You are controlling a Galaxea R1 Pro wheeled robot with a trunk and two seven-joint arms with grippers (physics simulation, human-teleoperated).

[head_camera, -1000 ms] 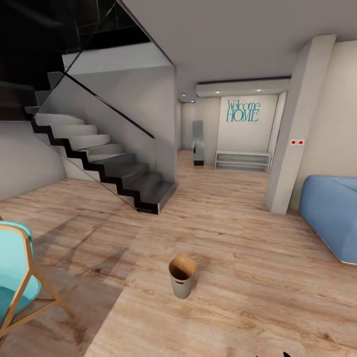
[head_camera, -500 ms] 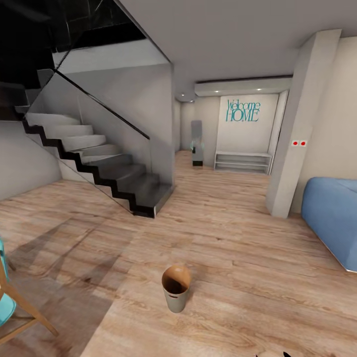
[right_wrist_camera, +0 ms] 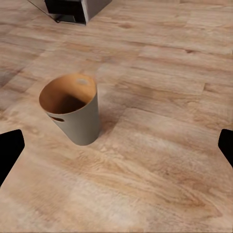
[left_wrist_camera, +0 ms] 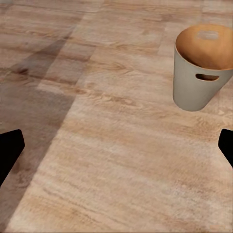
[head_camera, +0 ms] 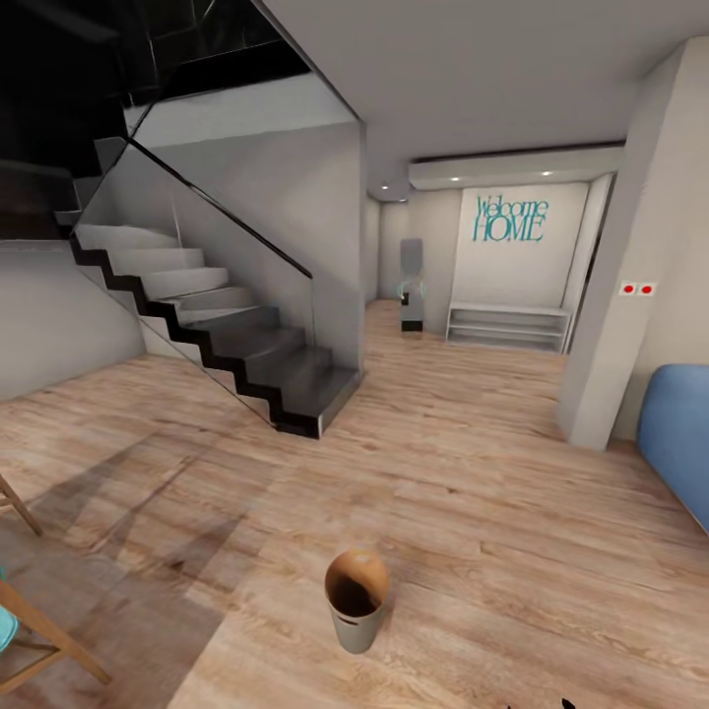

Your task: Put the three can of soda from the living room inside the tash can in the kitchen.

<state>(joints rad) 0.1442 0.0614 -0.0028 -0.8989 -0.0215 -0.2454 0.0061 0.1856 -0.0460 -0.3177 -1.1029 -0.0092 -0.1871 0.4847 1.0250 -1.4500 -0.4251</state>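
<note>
Your left pincer (left_wrist_camera: 116,145) has both dark fingertips spread wide at the two edges of its wrist view, with bare floor between them, so it is open and carries nothing. Your right pincer (right_wrist_camera: 116,145) looks the same in its own wrist view: tips far apart, nothing held.

From the head camera, the biggest thing before you is the light wood floor (head_camera: 463,492), running from your feet to the far hall. On the left, a staircase (head_camera: 217,325) with grey treads, black edges and a glass side panel climbs up and to the left into a dark upper level. A pale square pillar (head_camera: 630,295) stands at the right, with two small red dots on its face. Beside it, at the right edge, you see the corner of a blue sofa (head_camera: 679,443). On the far wall hang teal letters reading "Welcome HOME" (head_camera: 510,219), above a low white shelf unit (head_camera: 507,327). A slim grey stand (head_camera: 413,286) is just left of that shelf. At the near left edge, wooden chair legs (head_camera: 39,630) with a sliver of teal seat poke into view.

The tash can (head_camera: 355,599) stands upright on the floor close in front of you, slightly left of centre, pale grey outside and copper-brown inside. Its slot handle shows near the rim, and it lies between both pincers' lines of sight.
</note>
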